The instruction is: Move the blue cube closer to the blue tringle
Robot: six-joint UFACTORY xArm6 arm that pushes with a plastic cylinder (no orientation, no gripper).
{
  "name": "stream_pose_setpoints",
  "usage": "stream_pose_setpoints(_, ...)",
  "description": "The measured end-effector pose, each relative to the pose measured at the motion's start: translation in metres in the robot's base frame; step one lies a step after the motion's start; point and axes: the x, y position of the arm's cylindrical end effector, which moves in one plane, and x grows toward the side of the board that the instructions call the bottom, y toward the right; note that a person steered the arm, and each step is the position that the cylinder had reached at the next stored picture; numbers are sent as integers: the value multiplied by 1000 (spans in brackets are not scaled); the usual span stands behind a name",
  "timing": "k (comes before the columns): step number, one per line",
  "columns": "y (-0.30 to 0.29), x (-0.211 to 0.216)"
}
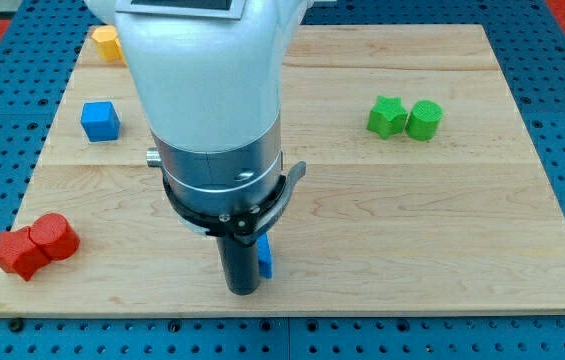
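My big white arm stands over the wooden desk. I have no pincer, only a rod. My tip touches a partly hidden blue block. The blue cube sits far off, upper left, square and bright.

One camera only, so no second view shares anything. It sits high, off the view's bottom edge of the wooden board, and tilts down and forward across it; the far edge runs shorter than the near one. All four board edges fit in frame, with strips of blue pegboard table around them. The arm stands very near the lens, filling the upper middle and probably hiding part of the board behind it.
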Motion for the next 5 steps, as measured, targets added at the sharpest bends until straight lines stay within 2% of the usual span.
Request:
stream_pose_setpoints(1,-79,-20)
stream_pose_setpoints(3,-114,-118)
stream_pose_setpoints(4,-194,-163)
stream_pose_setpoints(5,-228,-214)
